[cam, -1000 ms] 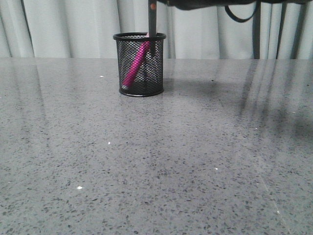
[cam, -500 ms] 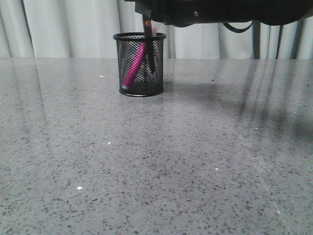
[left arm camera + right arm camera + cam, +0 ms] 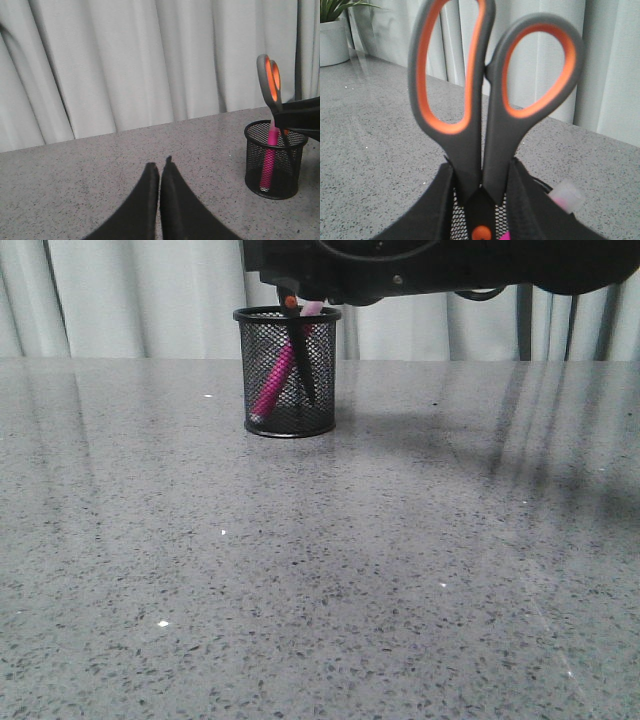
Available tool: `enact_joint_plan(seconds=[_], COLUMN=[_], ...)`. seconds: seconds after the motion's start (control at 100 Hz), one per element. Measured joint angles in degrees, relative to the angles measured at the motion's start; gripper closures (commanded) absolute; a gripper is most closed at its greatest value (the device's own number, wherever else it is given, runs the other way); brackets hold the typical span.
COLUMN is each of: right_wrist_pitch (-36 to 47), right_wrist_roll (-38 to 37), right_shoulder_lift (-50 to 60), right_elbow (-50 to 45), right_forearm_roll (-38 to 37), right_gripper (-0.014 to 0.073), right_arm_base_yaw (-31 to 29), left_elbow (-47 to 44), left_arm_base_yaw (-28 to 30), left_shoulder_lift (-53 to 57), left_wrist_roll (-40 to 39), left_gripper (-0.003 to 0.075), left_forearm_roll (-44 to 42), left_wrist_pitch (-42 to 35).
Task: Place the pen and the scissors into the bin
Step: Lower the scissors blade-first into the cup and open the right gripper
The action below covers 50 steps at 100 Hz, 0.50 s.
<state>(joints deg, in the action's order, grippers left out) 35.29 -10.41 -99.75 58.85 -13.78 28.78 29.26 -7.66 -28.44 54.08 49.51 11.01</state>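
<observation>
Left of the bin [image 3: 275,152], well apart from it over bare table [image 3: 300,570]: left gripper [image 3: 160,172], fingers pressed tip to tip, nothing between them, arm behind cut off by the frame edge and not visible from the front. In the bin itself, standing at the far edge of the table before a pale curtain [image 3: 130,295]: pen [image 3: 272,380], magenta body leaning inside, lower end at the base toward the left wall, top end poking above the rim on the right side; pale translucent end just visible in the right wrist view, the rest hidden there by the fingers. Also in the bin: scissors [image 3: 485,105], blades down, dark through the mesh and tapering toward the base, tips hard to make out; orange pivot dot about level with the rim, grey loops with orange lining standing clear above it. Over the bin, cut off at the top of the front view and covering the handles there: right gripper [image 3: 480,200], black fingers clamped on the scissors from both sides just above the pivot. Left of the scissors in the right wrist view: white potted plant [image 3: 335,35], partly cropped.
</observation>
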Motion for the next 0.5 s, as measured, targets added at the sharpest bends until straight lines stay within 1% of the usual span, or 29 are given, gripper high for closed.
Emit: enact_joint_plan(seconds=[0.41,0.5], right_wrist_pitch=[-0.27,-0.33], right_wrist_roll=[0.0,0.0], right_shoulder_lift=[0.0,0.0], right_elbow=[0.08,0.08], right_forearm_roll=[0.0,0.0], right_gripper=[0.0667,0.0633], right_arm_base_yaw=[0.0,0.0], left_elbow=[0.0,0.0], left_arm_base_yaw=[0.0,0.0], left_shoulder_lift=[0.0,0.0], left_wrist_roll=[0.0,0.0], left_gripper=[0.0742,0.0742], left_forearm_roll=[0.0,0.0], left_wrist_pitch=[0.0,0.0])
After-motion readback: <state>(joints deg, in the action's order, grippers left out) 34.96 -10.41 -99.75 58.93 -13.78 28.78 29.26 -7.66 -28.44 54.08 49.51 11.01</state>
